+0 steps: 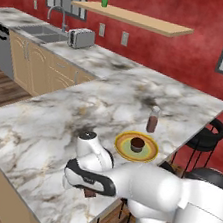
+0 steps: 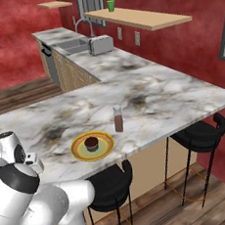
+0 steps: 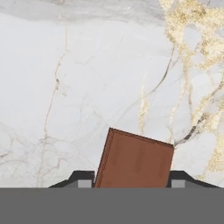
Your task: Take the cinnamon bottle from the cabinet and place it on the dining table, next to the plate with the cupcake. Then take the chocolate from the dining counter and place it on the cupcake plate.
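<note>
The hand (image 3: 132, 183) points down at the marble bench (image 3: 87, 87), and the chocolate (image 3: 135, 159) sits between its two dark fingertips (image 3: 83, 178), one on each side of the reddish-brown bar. The tips stand right at the bar's edges, but whether they press on it cannot be told, nor whether the bar lies flat on the marble or is lifted off it. The bar sits slightly askew to the tips. No wrapper, brand or writing can be read on it; only faint ribbing shows on its face.

From the left base view the hand hangs low over the near edge of the bench, with a sliver of the brown bar (image 1: 89, 193) showing beneath it. Well apart from it, farther along the bench, lies the plate (image 1: 136, 146), yellow with an olive ring, with the cupcake (image 1: 137, 144) at its centre. Just beside the plate, on its far side and not touching, the cinnamon bottle (image 1: 152, 119) stands upright; its label band is too small to read.

On the back counter a toaster (image 1: 81, 38) stands near the sink (image 1: 42, 32), and a green cup (image 1: 105, 1) stands on the wall shelf (image 1: 142, 20). Black stools (image 2: 203, 134) are tucked in at the bench's open side.
</note>
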Robot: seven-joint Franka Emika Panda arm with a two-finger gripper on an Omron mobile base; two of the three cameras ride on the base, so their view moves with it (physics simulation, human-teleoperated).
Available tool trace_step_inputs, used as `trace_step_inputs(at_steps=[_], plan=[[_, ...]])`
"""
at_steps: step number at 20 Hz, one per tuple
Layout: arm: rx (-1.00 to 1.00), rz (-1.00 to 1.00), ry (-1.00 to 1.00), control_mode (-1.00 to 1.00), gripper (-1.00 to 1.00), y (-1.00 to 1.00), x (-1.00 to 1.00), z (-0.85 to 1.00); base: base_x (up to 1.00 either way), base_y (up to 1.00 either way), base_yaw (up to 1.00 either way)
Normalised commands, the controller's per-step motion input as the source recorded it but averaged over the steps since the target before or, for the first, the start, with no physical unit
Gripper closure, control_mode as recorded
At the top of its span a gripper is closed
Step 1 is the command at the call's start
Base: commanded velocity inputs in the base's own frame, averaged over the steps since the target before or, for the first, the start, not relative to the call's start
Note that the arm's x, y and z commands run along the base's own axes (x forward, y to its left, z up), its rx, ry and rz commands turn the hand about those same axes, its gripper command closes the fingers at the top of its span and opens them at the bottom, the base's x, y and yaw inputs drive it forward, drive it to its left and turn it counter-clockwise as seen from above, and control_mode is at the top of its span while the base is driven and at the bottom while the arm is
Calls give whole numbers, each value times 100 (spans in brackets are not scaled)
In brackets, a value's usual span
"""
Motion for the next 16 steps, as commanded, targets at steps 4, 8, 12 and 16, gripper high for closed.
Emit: trace_step_inputs(at_steps=[4,8,12,16], plan=[[1,0,-8,-100,100,-29,-10,22,0,0,0],[3,0,-7,-100,100,-34,-2,40,0,0,0],[4,0,0,-100,100,-38,7,58,0,0,0],[3,-2,0,-100,100,-43,24,55,0,0,0]])
